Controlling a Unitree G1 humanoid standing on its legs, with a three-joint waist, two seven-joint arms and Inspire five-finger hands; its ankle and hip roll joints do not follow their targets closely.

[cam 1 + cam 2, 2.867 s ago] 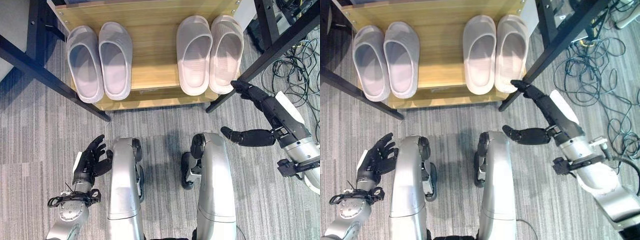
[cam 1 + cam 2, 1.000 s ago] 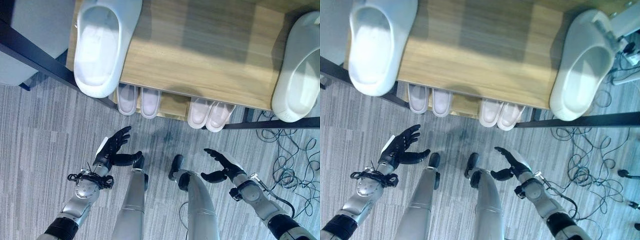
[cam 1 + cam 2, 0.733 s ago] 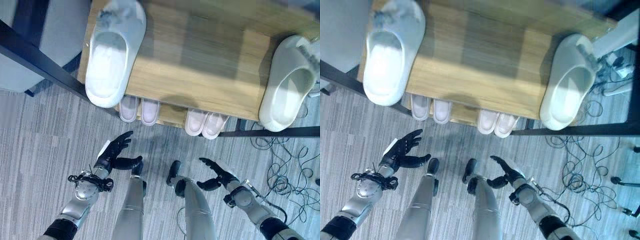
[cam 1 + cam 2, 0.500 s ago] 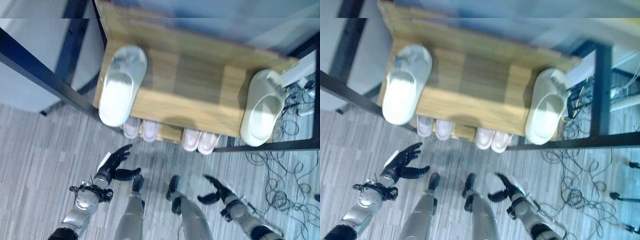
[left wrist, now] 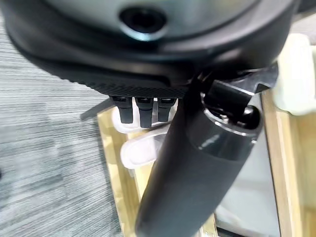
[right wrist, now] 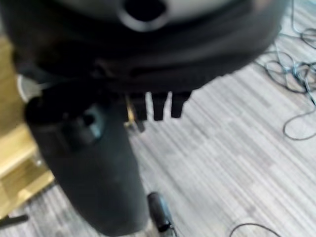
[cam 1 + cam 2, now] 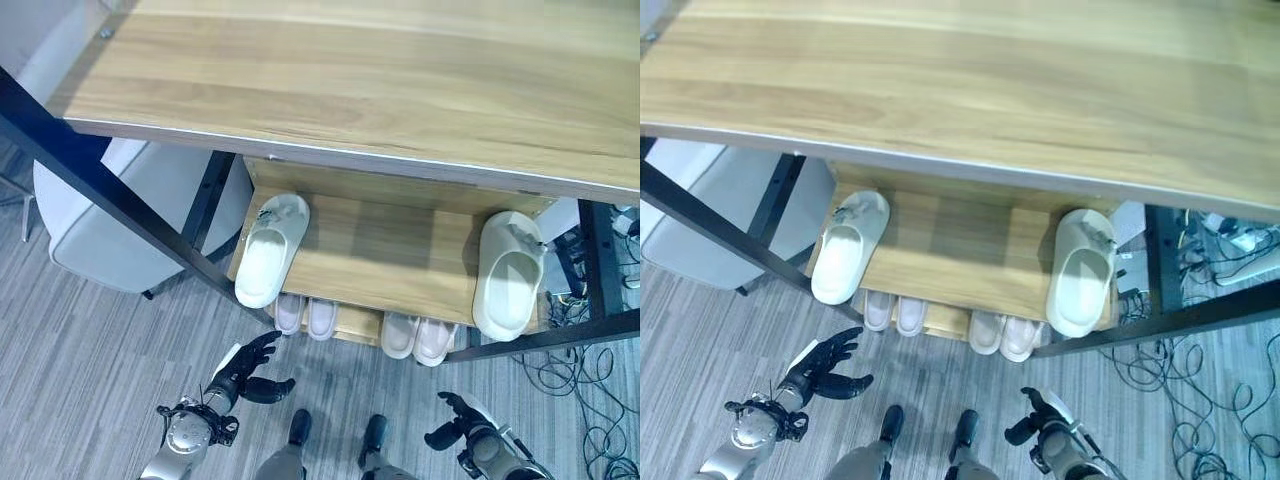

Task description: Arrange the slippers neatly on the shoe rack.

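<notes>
The shoe rack has a wooden middle shelf [image 7: 390, 260] and a lower shelf beneath it. A white slipper [image 7: 270, 250] lies at the middle shelf's left end and a cream slipper [image 7: 508, 275] at its right end, both with heels toward me. On the lower shelf two pale pairs sit side by side, the left pair [image 7: 305, 315] and the right pair [image 7: 418, 337]. My left hand [image 7: 245, 362] hovers over the floor in front of the rack's left side, fingers spread and empty. My right hand [image 7: 455, 425] is low at the right front, open and empty.
A wide wooden top board [image 7: 350, 90] overhangs the rack on black metal legs [image 7: 110, 180]. A pale grey seat [image 7: 110, 230] stands left of the rack. Loose cables [image 7: 590, 370] lie on the grey carpet at the right.
The whole picture has shifted: the camera rose and pulled back, bringing the top board into view. The slippers kept their places. Both hands have risen, open and empty.
</notes>
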